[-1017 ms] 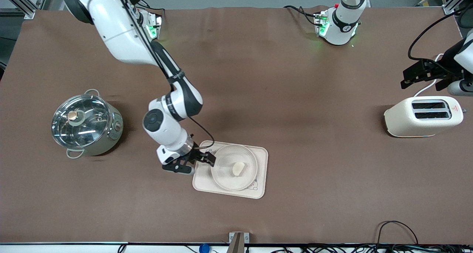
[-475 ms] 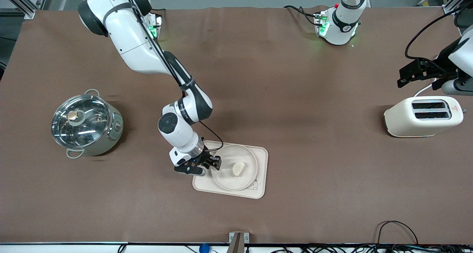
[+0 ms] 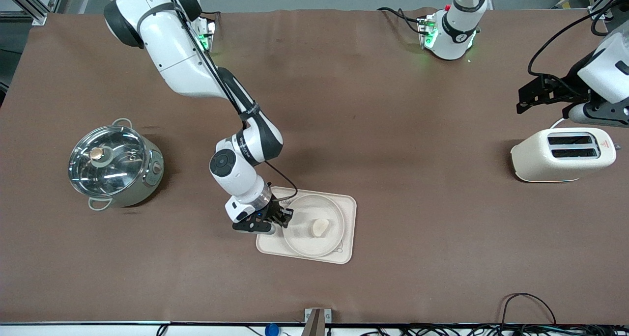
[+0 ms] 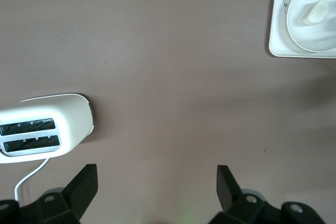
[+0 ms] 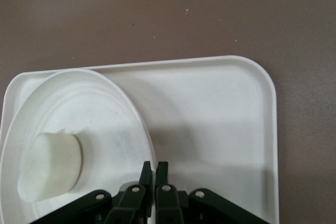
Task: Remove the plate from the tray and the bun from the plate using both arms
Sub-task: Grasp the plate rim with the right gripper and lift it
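The round cream plate [image 3: 300, 238] lies on the rectangular tray [image 3: 349, 213], with the small pale bun [image 3: 320, 227] resting on it. My right gripper [image 3: 284, 219] is shut on the plate's rim at the edge toward the right arm's end. In the right wrist view its fingers [image 5: 155, 167] pinch the thin rim of the plate [image 5: 107, 116] close together, with the bun [image 5: 51, 165] beside them and the tray [image 5: 220, 124] under the plate. My left gripper [image 3: 527, 98] hangs open over bare table beside the toaster, holding nothing [image 4: 156, 176].
A cream toaster [image 3: 562, 154] [image 4: 44, 129] stands at the left arm's end of the table. A steel pot with a glass lid [image 3: 114, 165] stands at the right arm's end. Brown cloth covers the table; cables run along its front edge.
My right gripper has slid onto the plate's rim and shut on it; the plate and bun shifted slightly. The left gripper has drifted away from the toaster toward the table's middle.
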Motion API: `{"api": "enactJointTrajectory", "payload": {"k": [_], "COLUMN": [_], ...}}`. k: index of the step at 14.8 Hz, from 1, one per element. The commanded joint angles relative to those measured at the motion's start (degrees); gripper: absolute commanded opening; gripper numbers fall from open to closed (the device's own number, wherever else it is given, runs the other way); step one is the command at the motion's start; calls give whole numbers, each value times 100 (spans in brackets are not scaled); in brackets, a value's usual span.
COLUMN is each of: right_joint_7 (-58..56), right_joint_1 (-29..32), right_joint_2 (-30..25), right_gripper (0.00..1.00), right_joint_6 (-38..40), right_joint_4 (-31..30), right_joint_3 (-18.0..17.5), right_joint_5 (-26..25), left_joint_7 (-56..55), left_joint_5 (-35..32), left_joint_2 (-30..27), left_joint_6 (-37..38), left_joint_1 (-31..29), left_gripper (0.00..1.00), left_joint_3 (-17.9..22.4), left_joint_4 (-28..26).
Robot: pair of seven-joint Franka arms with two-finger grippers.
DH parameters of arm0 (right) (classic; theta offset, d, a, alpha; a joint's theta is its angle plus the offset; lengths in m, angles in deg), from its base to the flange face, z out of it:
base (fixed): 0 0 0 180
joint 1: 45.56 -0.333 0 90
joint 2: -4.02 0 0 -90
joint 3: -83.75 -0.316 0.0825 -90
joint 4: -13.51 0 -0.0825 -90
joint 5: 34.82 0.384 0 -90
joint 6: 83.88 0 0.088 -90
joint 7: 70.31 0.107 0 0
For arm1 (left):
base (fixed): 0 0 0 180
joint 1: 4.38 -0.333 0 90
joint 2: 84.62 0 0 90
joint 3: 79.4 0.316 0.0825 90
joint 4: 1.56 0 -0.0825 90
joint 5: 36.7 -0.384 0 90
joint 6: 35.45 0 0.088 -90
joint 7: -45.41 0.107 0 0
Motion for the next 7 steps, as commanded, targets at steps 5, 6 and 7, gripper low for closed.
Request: {"api": "enactJointTrajectory", "payload": {"k": [5,6,7], "right_joint_7": [245,245,254], "right_joint_1": [-215,-224,-233], "right_joint_2": [-1745,-2053,-2352], "right_gripper": [1,1,1], "right_joint_6": [168,-16,-279], "right_joint_4": [-2003,-2487,-3005], "right_joint_3": [-320,-469,-601], "right_joint_5": [101,101,110], "left_joint_7": [25,25,16], "left_joint_5": [4,13,13], "left_joint_2": [-3,-3,-3], "left_joint_6": [71,71,71], "left_joint_1": [-52,-69,-96], "left_gripper": [100,100,100], "left_joint_3": [-36,-27,-27], "left_joint_4": [25,25,25]}}
